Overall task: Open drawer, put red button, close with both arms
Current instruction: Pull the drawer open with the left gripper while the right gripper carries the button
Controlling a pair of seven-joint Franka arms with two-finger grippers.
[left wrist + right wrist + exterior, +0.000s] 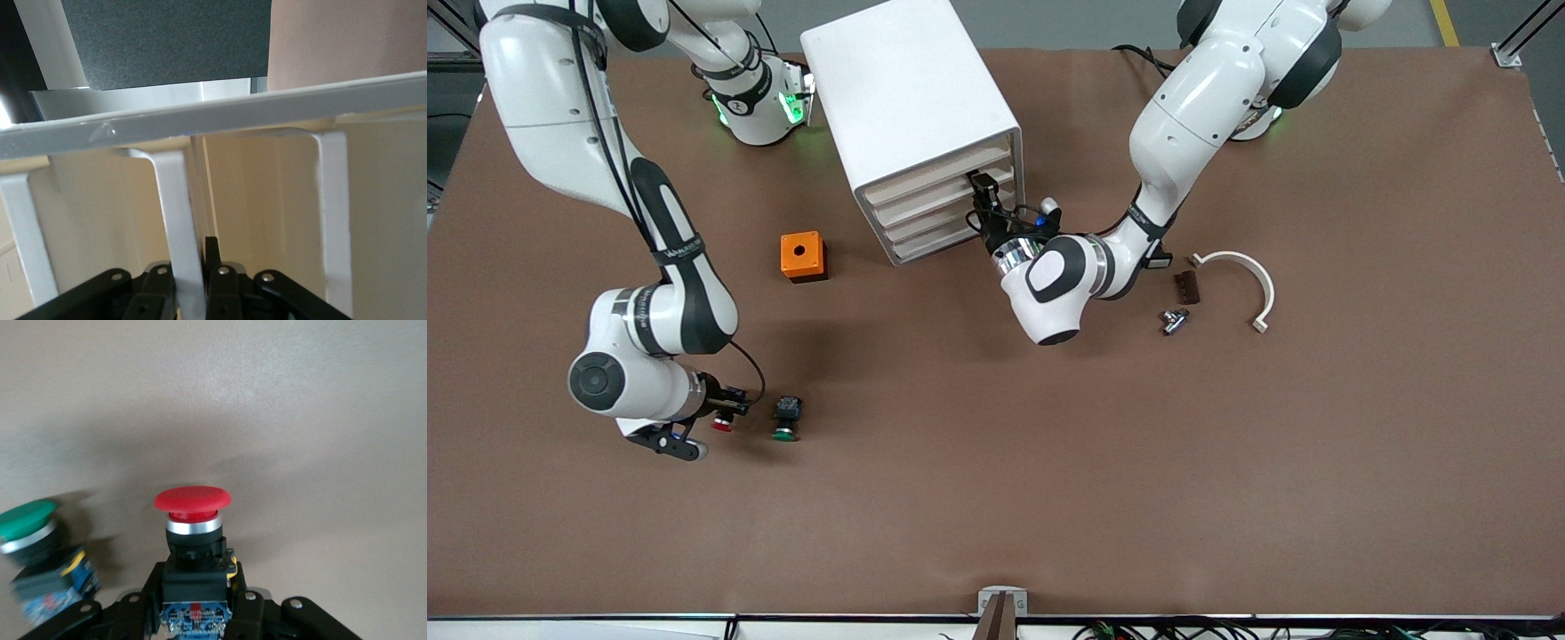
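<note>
The white cabinet (911, 107) stands toward the robots' bases, with its stacked beige-fronted drawers (925, 209) all pushed in. My left gripper (980, 185) is at the front of an upper drawer. In the left wrist view it (191, 273) is shut on a white handle strip (180, 220) of the drawer front (267, 200). The red button (721, 425) is held at the right arm's end of the table, beside a green button (786, 418). My right gripper (725, 411) is shut on its black-and-blue body (193, 587), and the red cap (193, 499) points outward.
An orange box with a hole (803, 256) sits beside the cabinet, toward the right arm's end. Near the left arm's elbow lie a white curved bracket (1240, 276), a brown block (1186, 286) and a small metal part (1174, 320). The green button (30, 520) is close to the right gripper.
</note>
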